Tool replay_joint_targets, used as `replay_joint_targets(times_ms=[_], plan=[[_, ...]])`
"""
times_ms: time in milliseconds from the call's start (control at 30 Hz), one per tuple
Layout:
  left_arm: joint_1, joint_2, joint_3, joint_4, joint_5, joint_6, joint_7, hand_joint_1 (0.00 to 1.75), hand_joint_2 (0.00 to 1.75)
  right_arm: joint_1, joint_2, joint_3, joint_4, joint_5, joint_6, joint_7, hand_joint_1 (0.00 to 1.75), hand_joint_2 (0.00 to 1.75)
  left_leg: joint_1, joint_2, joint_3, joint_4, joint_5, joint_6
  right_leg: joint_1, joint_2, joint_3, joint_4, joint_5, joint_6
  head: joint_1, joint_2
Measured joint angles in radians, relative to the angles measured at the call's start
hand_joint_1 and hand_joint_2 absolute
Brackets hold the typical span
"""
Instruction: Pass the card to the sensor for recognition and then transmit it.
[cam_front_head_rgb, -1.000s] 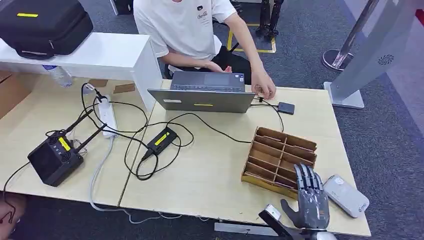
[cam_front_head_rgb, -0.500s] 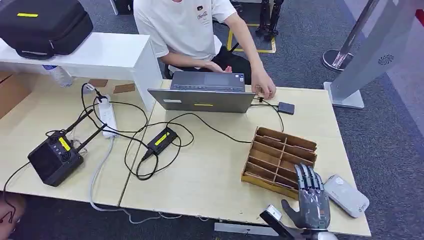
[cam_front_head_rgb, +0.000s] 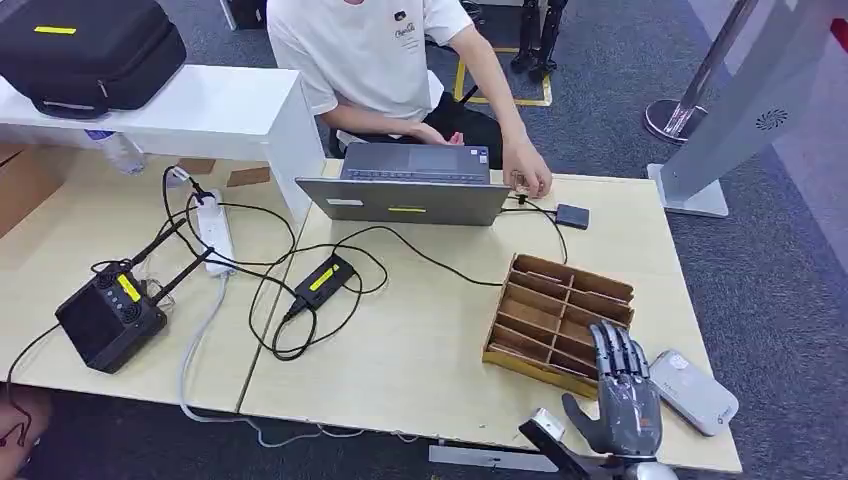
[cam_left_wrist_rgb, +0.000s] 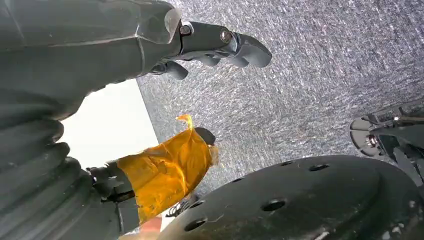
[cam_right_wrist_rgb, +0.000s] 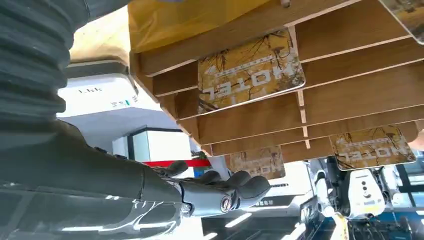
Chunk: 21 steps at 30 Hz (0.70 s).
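I see a person in a white T-shirt (cam_front_head_rgb: 370, 50) seated at the top centre, one hand (cam_front_head_rgb: 527, 170) beside an open grey laptop (cam_front_head_rgb: 405, 190). At the upper left a black case (cam_front_head_rgb: 85, 50) lies on a white shelf (cam_front_head_rgb: 215, 115). On the left, a black device with two antennas, a white power strip (cam_front_head_rgb: 213, 232) and tangled black cables (cam_front_head_rgb: 290, 290) lie on the wooden table (cam_front_head_rgb: 420, 350).

Light wooden table (cam_front_head_rgb: 420, 350) on grey carpet (cam_front_head_rgb: 780, 300).
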Motion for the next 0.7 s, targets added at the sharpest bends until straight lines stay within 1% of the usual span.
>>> replay_joint_targets(times_ms=[100,133,167,433,700], plan=[[0.000,0.000,0.000,0.000,0.000,0.000,0.000,0.00,1.75,0.000,0.001,0.000,0.000,-0.001,0.000,0.002,0.00,1.75,0.000,0.000,0.000,0.000,0.000,0.000,0.000,0.000,0.000,0.000,0.000,0.000,0.000,0.000],[0.000,0.000,0.000,0.000,0.000,0.000,0.000,0.00,1.75,0.000,0.001,0.000,0.000,-0.003,0.000,0.002,1.06,1.75,0.000,0.000,0.000,0.000,0.000,0.000,0.000,0.000,0.000,0.000,0.000,0.000,0.000,0.000],[0.000,0.000,0.000,0.000,0.000,0.000,0.000,0.00,1.75,0.000,0.002,0.000,0.000,-0.004,0.000,0.002,1.75,1.75,0.000,0.000,0.000,0.000,0.000,0.000,0.000,0.000,0.000,0.000,0.000,0.000,0.000,0.000],[0.000,0.000,0.000,0.000,-0.002,0.000,0.002,0.00,1.75,0.000,0.003,0.003,0.002,-0.034,0.000,0.011,1.75,1.75,0.000,0.000,0.000,0.000,0.000,0.000,0.000,0.000,0.000,0.000,0.000,0.000,0.000,0.000],[0.000,0.000,0.000,0.000,-0.002,0.000,0.009,0.00,1.75,-0.005,0.003,0.005,0.008,-0.031,0.000,0.025,1.75,1.75,0.000,0.000,0.000,0.000,0.000,0.000,0.000,0.000,0.000,0.000,0.000,0.000,0.000,0.000]])
